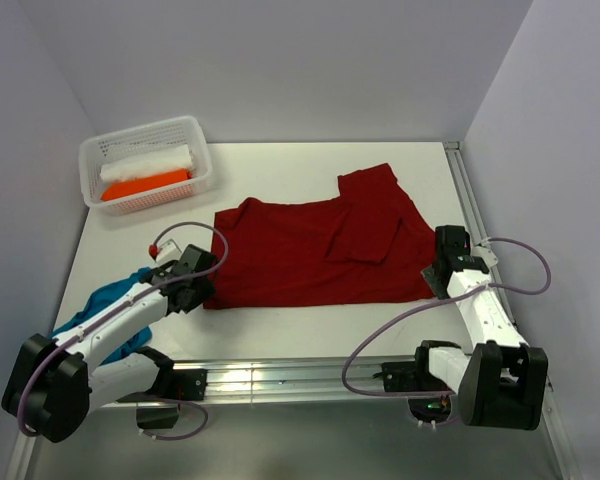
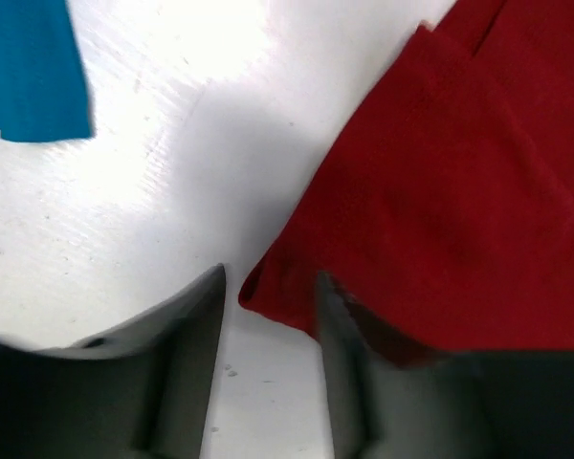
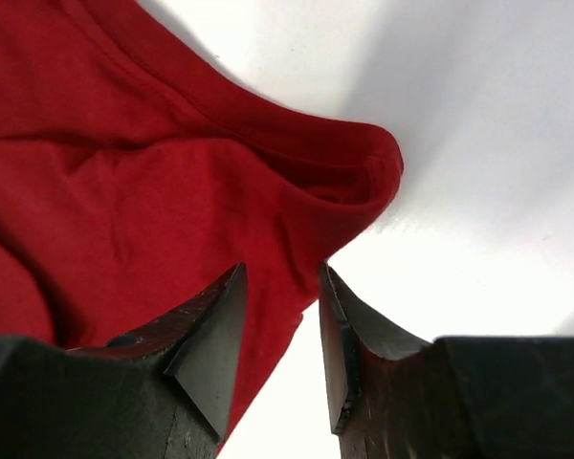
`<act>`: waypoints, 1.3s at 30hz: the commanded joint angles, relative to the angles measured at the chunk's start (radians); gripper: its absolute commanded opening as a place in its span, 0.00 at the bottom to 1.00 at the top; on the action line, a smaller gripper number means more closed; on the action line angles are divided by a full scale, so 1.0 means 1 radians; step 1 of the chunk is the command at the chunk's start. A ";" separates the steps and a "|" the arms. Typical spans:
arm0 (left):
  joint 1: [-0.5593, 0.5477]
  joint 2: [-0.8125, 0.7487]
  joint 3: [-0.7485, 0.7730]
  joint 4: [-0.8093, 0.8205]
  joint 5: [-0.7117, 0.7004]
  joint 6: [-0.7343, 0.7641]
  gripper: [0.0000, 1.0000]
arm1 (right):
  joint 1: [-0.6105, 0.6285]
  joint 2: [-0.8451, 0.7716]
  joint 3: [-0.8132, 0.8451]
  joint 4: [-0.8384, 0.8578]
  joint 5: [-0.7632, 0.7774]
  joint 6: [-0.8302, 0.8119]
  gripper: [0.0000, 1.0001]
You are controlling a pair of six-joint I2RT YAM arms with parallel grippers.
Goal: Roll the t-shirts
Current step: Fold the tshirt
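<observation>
At the near left corner of the bench (image 1: 280, 335), a teal-blue t-shirt (image 1: 83, 318) is seen bunched in a heap, partly covered by the left arm and hanging a little over the left edge. Just beyond it, the left claw (image 2: 268, 287) is held low over the bench at the near left corner of the dark red t-shirt (image 1: 300, 260). Its jaws are parted by a narrow gap, and the tip of that corner lies in the gap, with white bench visible beside it; no grip on the cloth is shown. Toward the near right, close to the right edge of the bench, the right claw (image 3: 282, 282) is placed at the near right corner of the same shirt. Its jaws are likewise set narrowly apart, with a curled hem of the red cloth just ahead of them and red cloth showing through the gap; whether the cloth is touched cannot be told. The dark red t-shirt is spread mostly flat across the middle of the bench, between the two claws, with one flap of its own cloth folded back onto it on the right side and a part reaching toward the far edge. At the far left corner, a white perforated basket (image 1: 88, 158) is set, and in it a white rolled shirt (image 1: 145, 161) and an orange rolled shirt (image 1: 145, 185) are laid side by side, the white one farther back.
</observation>
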 commanded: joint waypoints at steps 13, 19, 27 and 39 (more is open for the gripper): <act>0.030 -0.053 0.279 0.019 -0.060 0.222 0.99 | -0.008 -0.156 0.020 0.305 -0.486 -0.264 0.43; 0.068 -0.013 0.311 0.099 -0.020 0.249 0.99 | -0.004 -0.006 0.033 0.405 -0.595 -0.255 0.42; 0.073 0.005 0.322 0.124 -0.091 0.280 0.97 | 0.059 0.120 0.006 0.523 -0.589 -0.214 0.42; 0.084 0.024 0.316 0.147 -0.066 0.263 1.00 | 0.121 0.284 0.005 0.612 -0.532 -0.180 0.41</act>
